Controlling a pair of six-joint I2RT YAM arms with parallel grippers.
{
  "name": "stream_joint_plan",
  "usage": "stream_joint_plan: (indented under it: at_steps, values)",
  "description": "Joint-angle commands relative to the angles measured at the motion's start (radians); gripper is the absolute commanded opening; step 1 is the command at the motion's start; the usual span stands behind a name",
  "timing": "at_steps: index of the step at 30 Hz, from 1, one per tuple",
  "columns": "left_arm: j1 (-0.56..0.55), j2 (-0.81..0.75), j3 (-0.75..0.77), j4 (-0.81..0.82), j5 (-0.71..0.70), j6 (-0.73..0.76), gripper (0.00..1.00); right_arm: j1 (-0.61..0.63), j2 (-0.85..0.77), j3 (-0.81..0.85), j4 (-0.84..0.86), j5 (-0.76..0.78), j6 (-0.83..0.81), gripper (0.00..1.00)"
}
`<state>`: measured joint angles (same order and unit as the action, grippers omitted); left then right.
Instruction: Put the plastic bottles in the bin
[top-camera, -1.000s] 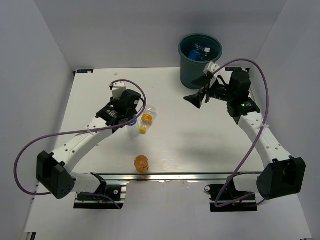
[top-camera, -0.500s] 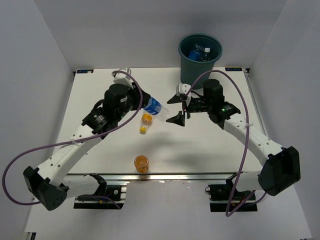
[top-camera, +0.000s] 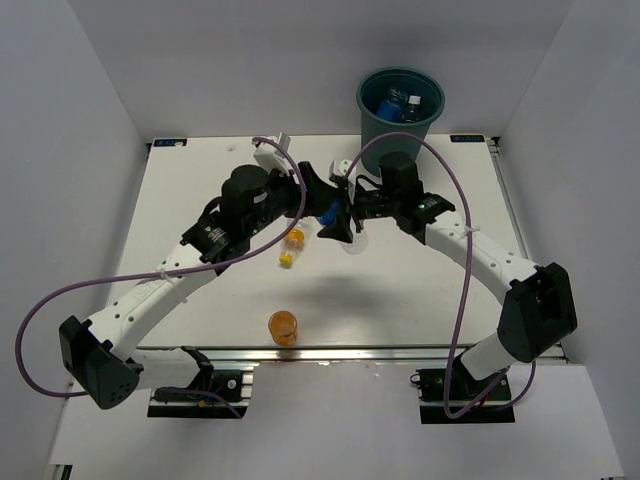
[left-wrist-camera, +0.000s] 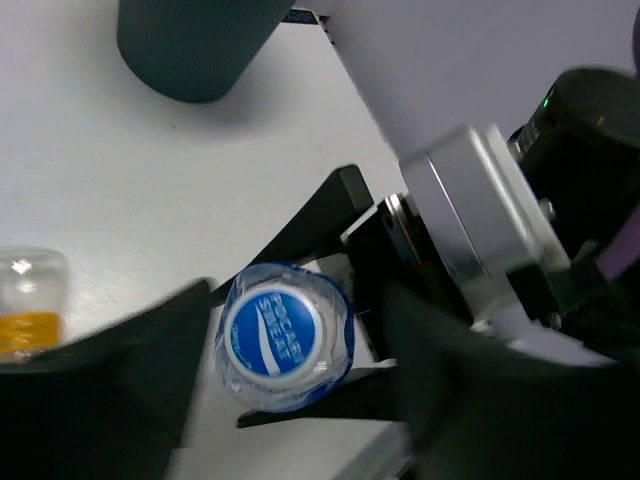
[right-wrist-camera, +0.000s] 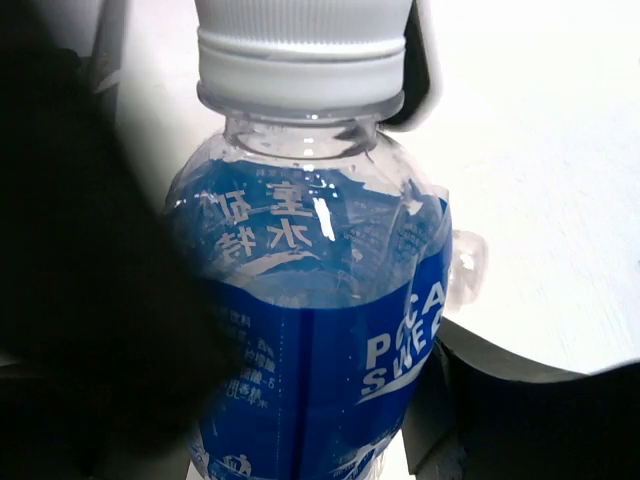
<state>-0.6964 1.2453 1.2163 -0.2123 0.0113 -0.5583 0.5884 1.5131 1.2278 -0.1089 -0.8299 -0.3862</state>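
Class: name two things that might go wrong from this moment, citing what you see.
The blue-label bottle hangs above the table between the left gripper and right gripper; if one releases before the other grips firmly, it may drop. It might then strike the orange-ended bottle lying nearby. The crowded fingers may also collide.

Bright, even overhead light — soft shadows on the white counter (top-camera: 420, 290); both wrist views blur their dark near fingers.
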Motion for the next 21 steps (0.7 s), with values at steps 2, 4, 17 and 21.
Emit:
stream_joint_plan:
  at_steps: [2,4,17,21]
  values:
    - [-0.008,-0.020,0.022,0.019,-0.102,0.032,0.98,-0.018,-0.022,0.035,0.090,0.201,0.150,0.27]
    - [-0.008,-0.036,0.020,0.010,-0.144,0.050,0.98,-0.067,-0.013,0.053,0.089,0.216,0.184,0.26]
    - [0.313,0.035,-0.109,0.043,-0.128,0.040,0.98,-0.335,0.209,0.473,0.467,0.683,0.415,0.36]
    - [0.313,0.071,-0.139,0.094,-0.103,0.116,0.98,-0.338,0.396,0.695,0.526,0.860,0.437,0.40]
